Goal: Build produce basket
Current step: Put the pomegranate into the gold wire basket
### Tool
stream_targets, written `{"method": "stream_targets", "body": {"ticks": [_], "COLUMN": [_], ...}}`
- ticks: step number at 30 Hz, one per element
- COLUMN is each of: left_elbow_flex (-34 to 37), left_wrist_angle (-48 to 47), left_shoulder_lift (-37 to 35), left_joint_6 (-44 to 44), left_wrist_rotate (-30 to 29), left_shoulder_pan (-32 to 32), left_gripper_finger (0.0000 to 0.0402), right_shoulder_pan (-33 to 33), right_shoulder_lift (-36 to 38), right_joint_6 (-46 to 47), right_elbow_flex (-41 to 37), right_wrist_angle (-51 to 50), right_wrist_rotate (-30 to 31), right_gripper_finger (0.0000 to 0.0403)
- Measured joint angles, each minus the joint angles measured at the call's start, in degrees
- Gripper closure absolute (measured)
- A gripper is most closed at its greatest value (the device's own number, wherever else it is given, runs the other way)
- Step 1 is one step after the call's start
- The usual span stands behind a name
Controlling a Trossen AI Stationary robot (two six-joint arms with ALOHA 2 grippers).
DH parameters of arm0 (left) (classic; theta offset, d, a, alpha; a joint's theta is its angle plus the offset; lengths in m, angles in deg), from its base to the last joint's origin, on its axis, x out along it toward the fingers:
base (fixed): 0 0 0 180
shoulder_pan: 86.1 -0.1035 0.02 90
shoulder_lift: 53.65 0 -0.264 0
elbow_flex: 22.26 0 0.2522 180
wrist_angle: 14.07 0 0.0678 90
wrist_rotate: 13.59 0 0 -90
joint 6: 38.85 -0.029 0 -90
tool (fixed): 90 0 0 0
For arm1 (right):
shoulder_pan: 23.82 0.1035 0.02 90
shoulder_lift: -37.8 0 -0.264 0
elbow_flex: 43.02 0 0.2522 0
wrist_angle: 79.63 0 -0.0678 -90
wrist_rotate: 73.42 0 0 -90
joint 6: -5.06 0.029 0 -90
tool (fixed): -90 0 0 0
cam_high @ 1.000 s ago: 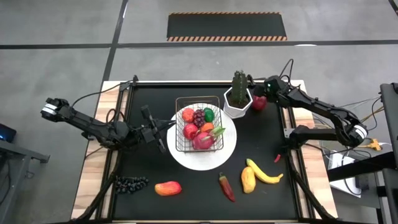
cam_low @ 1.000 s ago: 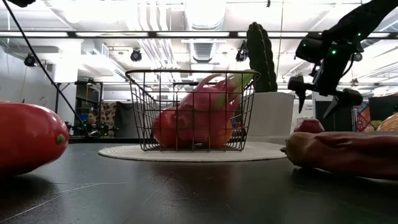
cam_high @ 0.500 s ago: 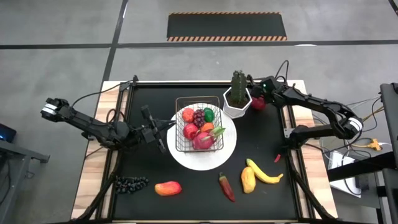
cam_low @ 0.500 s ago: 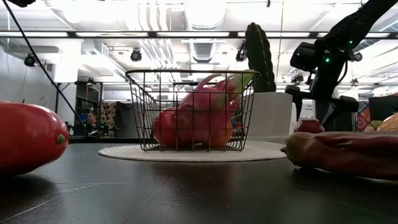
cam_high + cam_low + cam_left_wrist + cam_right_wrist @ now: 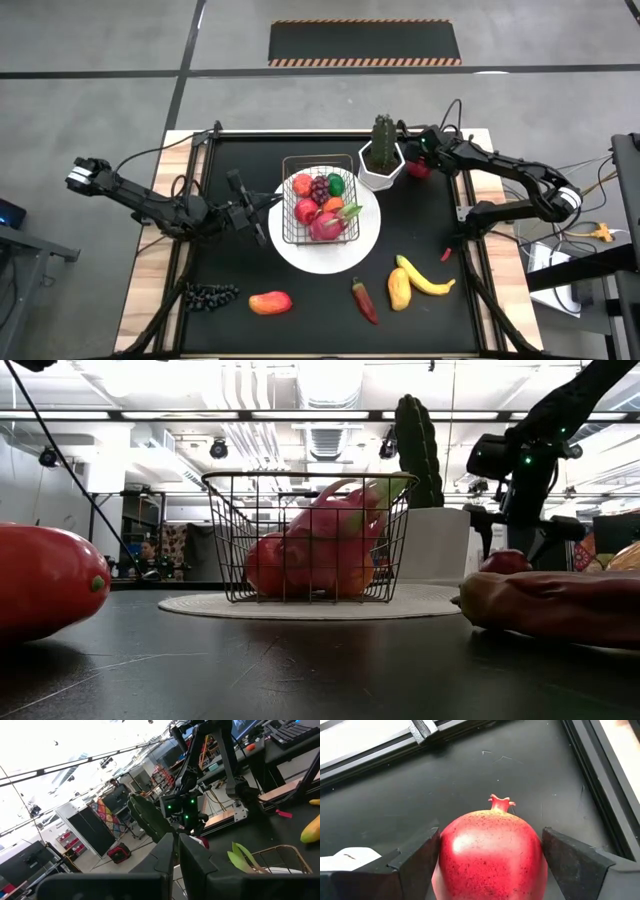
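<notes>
The wire basket [image 5: 318,158] stands on a round white plate [image 5: 300,255] at the table's middle. It holds a pink dragonfruit [image 5: 330,540], red apples, grapes, an orange and a green piece. A red pomegranate [image 5: 490,855] lies on the black mat at the far right, beside the cactus pot [image 5: 383,165]. My right gripper [image 5: 490,837] is open and slants down over the pomegranate [image 5: 418,170], one finger on each side. My left gripper [image 5: 265,208] is shut, hovering just left of the basket. My right gripper straddles the pomegranate's two sides [image 5: 445,855] from above at a slant, its fingers [image 5: 420,857] close against the fruit. I cannot tell whether they touch it. The fruit rests on the mat, its crown [image 5: 501,802] pointing away from the gripper.
Along the near side lie dark grapes [image 5: 210,294], a red-orange mango [image 5: 270,302], a red chili [image 5: 365,300], a yellow-orange piece [image 5: 399,288] and a banana [image 5: 428,280]. The cactus pot stands close to the right gripper. A raised frame [image 5: 590,780] borders the mat.
My right gripper has come down and toward the cactus pot, ending with its open fingers around the pomegranate. The fruit has shifted slightly to the right.
</notes>
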Motion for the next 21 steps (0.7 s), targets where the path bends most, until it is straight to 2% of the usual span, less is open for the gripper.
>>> {"method": "stream_targets", "body": {"ticks": [3,9,11,15,21], "left_elbow_flex": [0.0,0.0,0.0,-0.1,-0.4], "left_wrist_angle": [0.0,0.0,0.1,0.1,0.8], "left_shoulder_lift": [0.0,0.0,0.0,0.0,0.0], "left_joint_6": [0.0,0.0,0.0,0.0,0.3], "left_wrist_rotate": [0.0,0.0,0.0,0.0,0.0], "left_shoulder_pan": [0.0,0.0,0.0,0.0,0.0], "left_gripper_finger": [0.0391,0.0391,0.0391,0.0391,0.0391], "right_shoulder_pan": [0.0,0.0,-0.1,-0.1,0.4], "right_shoulder_lift": [0.1,1.1,1.8,4.6,9.7], "right_joint_6": [0.0,-1.5,-3.6,-6.7,-11.9], "right_elbow_flex": [0.0,0.0,0.7,4.1,7.9], "right_wrist_angle": [0.0,-1.0,-3.1,-6.4,-12.2], "right_wrist_rotate": [0.4,0.4,0.6,5.4,5.8], "right_gripper_finger": [0.0089,0.0156,0.0159,0.0159,0.0148]}}
